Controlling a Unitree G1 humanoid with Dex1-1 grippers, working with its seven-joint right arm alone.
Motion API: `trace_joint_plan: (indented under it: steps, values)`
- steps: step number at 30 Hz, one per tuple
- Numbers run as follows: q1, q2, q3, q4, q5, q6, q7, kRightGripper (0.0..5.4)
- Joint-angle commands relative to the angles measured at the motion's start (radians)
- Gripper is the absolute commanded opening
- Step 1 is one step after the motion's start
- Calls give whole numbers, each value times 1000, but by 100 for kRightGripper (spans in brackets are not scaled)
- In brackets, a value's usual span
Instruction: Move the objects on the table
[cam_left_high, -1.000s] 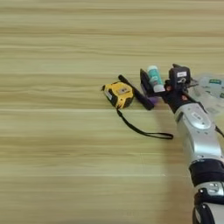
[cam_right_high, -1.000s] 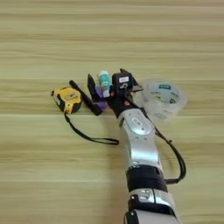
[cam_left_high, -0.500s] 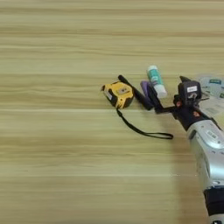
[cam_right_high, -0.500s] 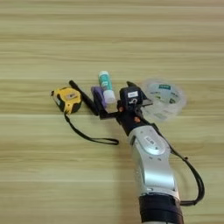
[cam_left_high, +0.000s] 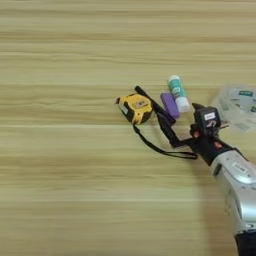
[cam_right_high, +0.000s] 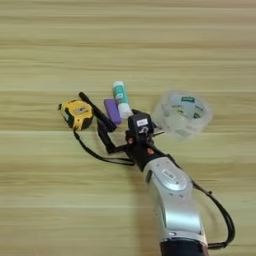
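Yellow-blk tape measure (cam_left_high: 135, 107) w/ blk cord, white teal-label tube (cam_left_high: 178, 93).

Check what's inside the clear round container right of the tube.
Through the clear container a teal-and-white label or item shows, unreadable. Whether it lies inside or is stuck on the lid cannot be told. The white tube lies apart, outside.

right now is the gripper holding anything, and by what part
Nothing is held. The right gripper is open, its black fingers spread beside the purple block and white tube, with the tape measure lying apart on the table.
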Motion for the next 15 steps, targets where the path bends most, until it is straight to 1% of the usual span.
trace_joint_plan:
  steps: [1,15]
  values:
    - [-39,-25,14,-23,-13,-8,2,534]
    - [-35,-24,48,21,-35,4,12,534]
